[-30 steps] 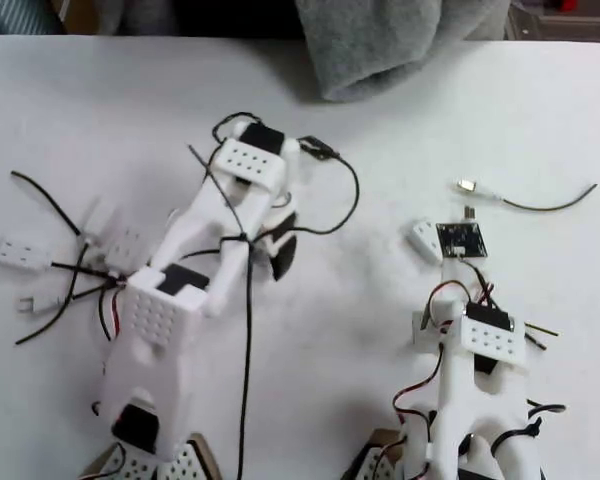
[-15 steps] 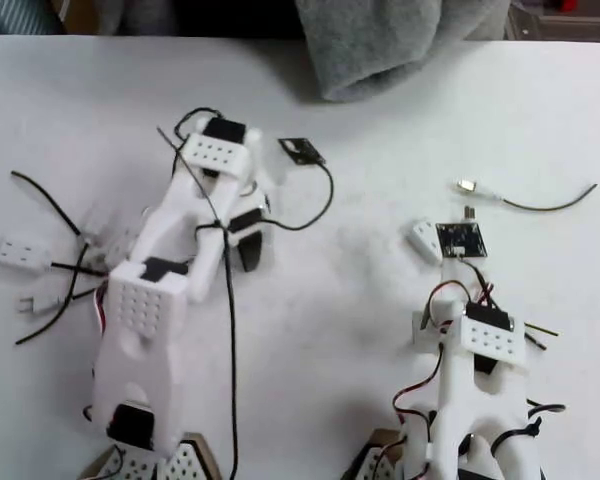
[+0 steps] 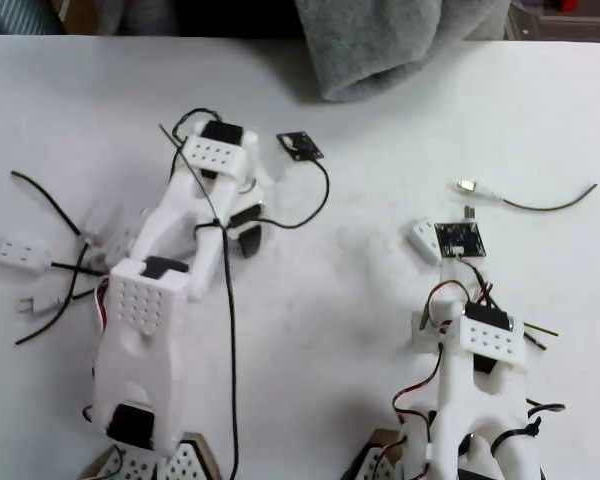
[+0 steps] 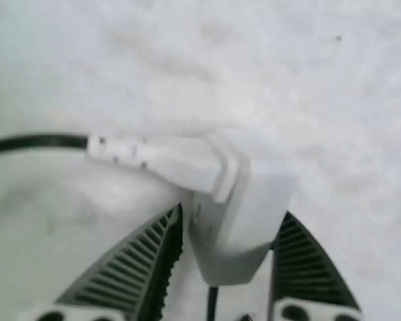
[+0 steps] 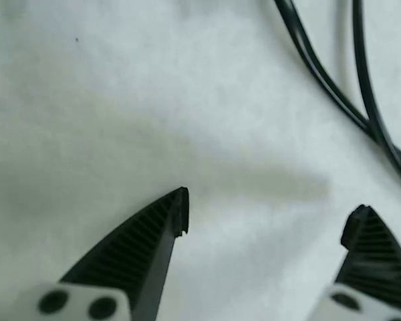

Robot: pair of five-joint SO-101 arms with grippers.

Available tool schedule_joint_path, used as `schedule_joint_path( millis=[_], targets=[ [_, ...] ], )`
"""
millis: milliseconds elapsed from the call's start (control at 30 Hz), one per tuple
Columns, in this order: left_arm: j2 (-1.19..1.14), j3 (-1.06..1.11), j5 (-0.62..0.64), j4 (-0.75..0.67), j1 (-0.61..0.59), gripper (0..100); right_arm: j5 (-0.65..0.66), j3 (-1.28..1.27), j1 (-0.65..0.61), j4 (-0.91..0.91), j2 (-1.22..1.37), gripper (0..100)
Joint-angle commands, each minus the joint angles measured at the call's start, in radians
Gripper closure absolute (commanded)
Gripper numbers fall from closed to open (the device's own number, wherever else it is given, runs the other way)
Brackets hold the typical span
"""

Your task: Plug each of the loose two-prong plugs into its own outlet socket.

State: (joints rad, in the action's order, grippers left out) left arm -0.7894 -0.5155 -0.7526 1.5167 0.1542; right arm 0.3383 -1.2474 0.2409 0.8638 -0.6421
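Since a second ago the left arm point(image 3: 145, 310) has swung leftward and slightly farther across the table point(image 3: 330, 330). Its left gripper point(image 4: 234, 214) is closing around a white outlet socket point(image 4: 237, 234), left of table centre. A white two-prong plug point(image 4: 167, 157) on a black cord lies against the socket's end; seating cannot be determined. On the near right, the right gripper point(image 5: 267, 214) stands released above the table, black cables point(image 5: 321, 73) beside it. A second socket point(image 3: 20, 253) lies at the left edge.
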Motion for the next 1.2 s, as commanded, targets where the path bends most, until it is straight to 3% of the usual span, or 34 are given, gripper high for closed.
schedule_joint_path(
  millis=[0,167,433,700,867,1000,1167],
  targets=[
    [0.013,-0.012,0.002,-0.057,-0.005,96,-0.006,0.015,-0.008,-0.012,0.002,63.7],
    [0.016,-0.038,0.002,-0.110,-0.012,98,-0.006,0.015,-0.007,-0.012,0.002,63.7],
    [0.002,-0.319,-0.002,-0.130,-0.044,98,-0.006,0.015,-0.008,-0.012,0.002,63.7],
    [-0.015,-0.384,-0.005,-0.417,-0.130,97,-0.008,0.015,-0.007,-0.012,0.002,63.7],
    [-0.170,-0.448,-0.006,-0.485,-0.171,97,-0.008,0.015,-0.008,-0.012,0.002,63.7],
    [-0.328,-0.595,0.009,-0.482,-0.203,85,-0.008,0.015,-0.010,-0.012,0.002,63.7],
    [-0.438,-0.848,0.172,-0.359,-0.214,73,-0.008,0.015,-0.010,-0.013,0.002,63.7]
  ],
)
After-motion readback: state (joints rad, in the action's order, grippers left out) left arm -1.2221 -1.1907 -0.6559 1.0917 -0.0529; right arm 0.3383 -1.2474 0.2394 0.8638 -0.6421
